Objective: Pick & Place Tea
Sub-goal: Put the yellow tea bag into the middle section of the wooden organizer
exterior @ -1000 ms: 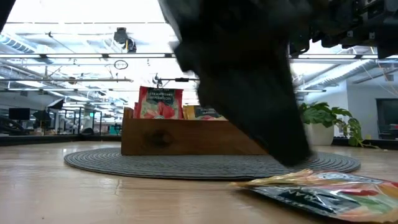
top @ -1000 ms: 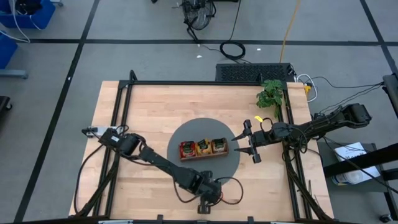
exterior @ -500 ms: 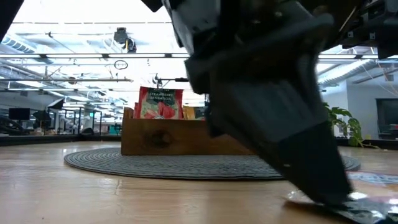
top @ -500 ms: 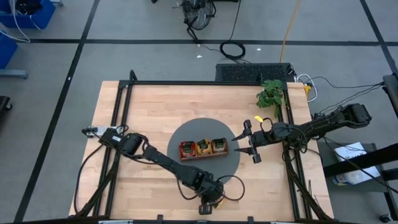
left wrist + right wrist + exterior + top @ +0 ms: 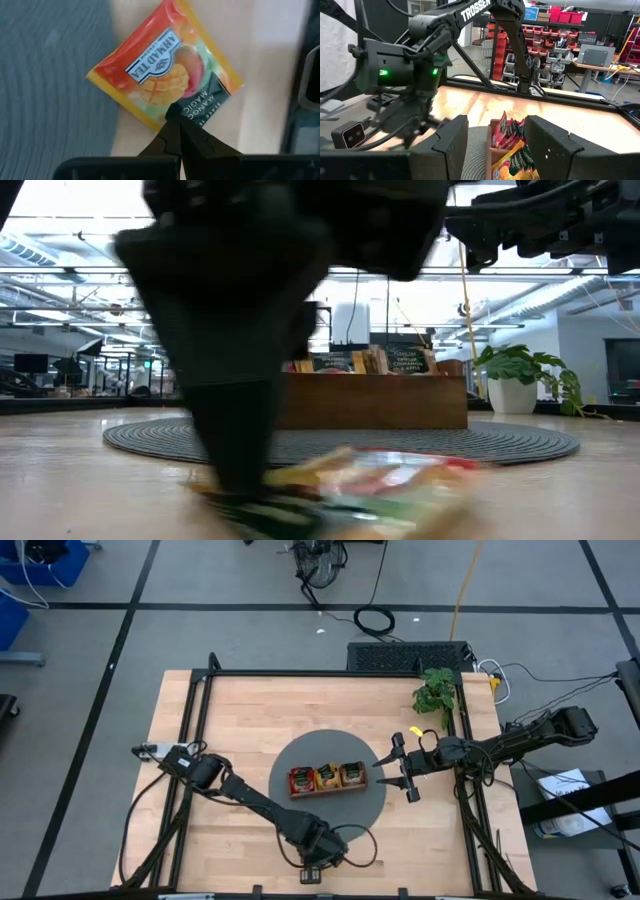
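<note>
Tea packet point(image 5: 167, 87) lies on table by grey mat point(image 5: 50, 75), beside table frame point(image 5: 302, 75).

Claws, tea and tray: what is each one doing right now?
Left claw: shut, tips pressing on the mango tea packet.
Mango tea packet: flat on the table by the mat's edge.
Right claw: open, empty, beside the tray.
Tray: on the mat, tea packets standing in all three compartments.

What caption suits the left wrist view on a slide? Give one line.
Left gripper, fingers shut, pressing on an Ahmad Tea mango packet lying on the wooden table beside the grey mat.
</note>
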Tool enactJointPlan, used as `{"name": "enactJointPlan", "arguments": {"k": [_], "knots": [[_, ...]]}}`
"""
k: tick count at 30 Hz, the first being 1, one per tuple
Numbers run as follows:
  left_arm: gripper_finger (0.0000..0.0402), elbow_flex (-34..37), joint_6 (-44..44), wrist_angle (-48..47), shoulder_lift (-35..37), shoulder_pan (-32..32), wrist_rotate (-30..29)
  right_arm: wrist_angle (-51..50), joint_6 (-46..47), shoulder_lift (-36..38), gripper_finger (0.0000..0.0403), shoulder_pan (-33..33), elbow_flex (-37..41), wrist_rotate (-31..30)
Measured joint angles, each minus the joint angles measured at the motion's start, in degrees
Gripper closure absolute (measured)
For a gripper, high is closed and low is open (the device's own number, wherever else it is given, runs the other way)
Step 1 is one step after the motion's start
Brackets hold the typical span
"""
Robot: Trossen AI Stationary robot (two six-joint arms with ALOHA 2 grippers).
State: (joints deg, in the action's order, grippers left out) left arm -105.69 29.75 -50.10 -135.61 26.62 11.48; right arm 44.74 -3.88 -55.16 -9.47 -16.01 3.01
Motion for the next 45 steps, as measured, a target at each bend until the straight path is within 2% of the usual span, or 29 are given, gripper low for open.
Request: {"name": "enactJointPlan", "arguments": {"k": [5,13,18,20,23,25,28,32,36,40,45], "knots": [[0.0401,0.25,5.13,-12.21,2.61,0.79,-7.01,-0.14,0.00,0.00,0.0222,0.00,0.00,0.02],[0.0401,0.46,13.55,-30.92,6.48,2.44,-24.84,0.03,0.17,0.02,0.0222,-0.02,0.00,0.02],[0.0400,0.47,17.07,-30.10,7.50,3.39,-29.51,0.01,0.17,0.02,0.0222,-0.02,0.00,0.02],[0.0393,0.37,20.27,-27.99,7.85,3.80,-29.29,0.01,0.17,0.02,0.0222,-0.01,0.00,0.02],[0.0368,0.40,22.80,-22.73,7.64,3.77,-22.44,-0.01,0.17,0.02,0.0222,-0.02,0.00,0.02],[0.0338,0.37,25.19,-20.72,7.68,3.15,-17.85,-0.01,0.17,0.02,0.0222,-0.02,0.00,0.02],[0.0280,0.37,28.29,-19.39,7.72,2.68,-14.93,-0.01,0.17,0.01,0.0222,-0.01,0.00,0.02],[0.0191,0.35,27.15,-15.73,7.70,2.83,-15.11,0.01,0.17,0.01,0.0222,0.00,-0.01,0.02],[0.0122,0.35,27.91,-15.28,6.69,2.90,-17.76,-0.01,0.17,0.02,0.0222,-0.01,-0.02,0.02],[0.0079,0.51,28.98,-14.05,5.22,2.92,-17.62,-0.04,0.17,0.02,0.0222,0.00,-0.07,0.02],[0.0056,0.50,29.30,-12.92,3.67,2.85,-17.28,0.04,0.20,0.02,0.0222,-0.02,-0.09,0.04]]}}
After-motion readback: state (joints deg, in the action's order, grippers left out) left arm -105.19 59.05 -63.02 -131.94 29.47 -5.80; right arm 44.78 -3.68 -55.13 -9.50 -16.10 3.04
